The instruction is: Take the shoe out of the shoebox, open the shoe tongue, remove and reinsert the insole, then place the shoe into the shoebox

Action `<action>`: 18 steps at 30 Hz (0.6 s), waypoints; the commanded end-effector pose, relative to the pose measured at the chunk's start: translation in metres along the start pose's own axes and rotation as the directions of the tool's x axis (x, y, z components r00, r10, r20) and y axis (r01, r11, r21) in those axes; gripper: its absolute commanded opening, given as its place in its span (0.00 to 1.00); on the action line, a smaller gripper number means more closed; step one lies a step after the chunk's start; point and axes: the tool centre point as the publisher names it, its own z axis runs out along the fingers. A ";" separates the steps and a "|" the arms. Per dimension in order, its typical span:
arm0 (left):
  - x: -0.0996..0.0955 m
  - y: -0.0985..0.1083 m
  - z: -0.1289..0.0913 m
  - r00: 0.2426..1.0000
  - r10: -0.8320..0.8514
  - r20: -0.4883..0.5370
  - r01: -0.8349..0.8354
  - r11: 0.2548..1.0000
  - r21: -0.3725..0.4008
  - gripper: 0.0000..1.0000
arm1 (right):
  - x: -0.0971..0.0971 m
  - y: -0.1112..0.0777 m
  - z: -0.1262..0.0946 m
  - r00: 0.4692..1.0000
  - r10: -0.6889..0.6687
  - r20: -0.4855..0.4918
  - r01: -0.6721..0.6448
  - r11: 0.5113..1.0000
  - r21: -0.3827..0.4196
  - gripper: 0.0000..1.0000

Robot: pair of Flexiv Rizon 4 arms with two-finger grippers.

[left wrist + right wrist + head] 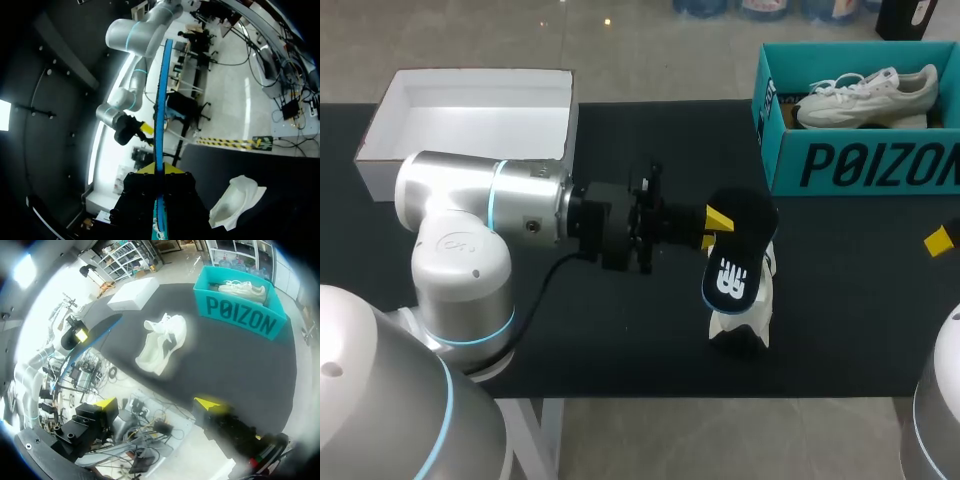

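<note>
So the left claw (713, 229) is pinching the insole (735, 265) just above the white shoe (742, 320), and the right claw (156, 404) hangs wide open.

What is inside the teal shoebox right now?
One white sneaker lies in the teal shoebox. The box floor beneath it and just behind the near wall is hidden.

A spare box (470, 115) sits at the back left of the tabletop (620, 340). The shoebox (860, 165) sits at the back right, with a shoe (865, 98) inside it. A second shoe (745, 325) stands right of the middle, in front of the shoebox. The left end effector (715, 228) grips the insole (735, 265) just above it. The right end effector (156, 403) is off at the right edge.
</note>
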 end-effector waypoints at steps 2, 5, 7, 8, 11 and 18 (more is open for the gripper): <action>0.001 0.000 0.002 1.000 -0.004 -0.004 0.004 1.000 -0.009 0.00 | -0.008 0.046 0.015 0.999 -0.026 -0.037 0.028 0.997 0.065 1.00; 0.003 0.001 0.001 1.000 -0.008 -0.003 0.008 1.000 -0.013 0.00 | -0.009 0.063 0.016 0.999 -0.041 -0.032 0.043 0.996 0.078 1.00; 0.003 0.001 0.000 1.000 -0.010 -0.001 0.010 1.000 -0.016 0.00 | -0.009 0.070 0.016 0.998 -0.050 -0.029 0.053 0.995 0.084 1.00; 0.004 0.001 -0.001 1.000 -0.011 0.000 0.011 1.000 -0.017 0.00 | -0.008 0.073 0.016 0.998 -0.054 -0.029 0.056 0.995 0.086 1.00; 0.005 0.002 -0.003 1.000 -0.016 0.006 0.016 1.000 -0.022 0.00 | -0.012 0.079 0.015 0.998 -0.056 -0.026 0.058 0.994 0.093 1.00; 0.008 0.004 -0.003 1.000 -0.024 0.010 0.024 0.999 -0.024 0.00 | -0.019 0.085 0.013 0.998 -0.051 -0.023 0.053 0.993 0.107 1.00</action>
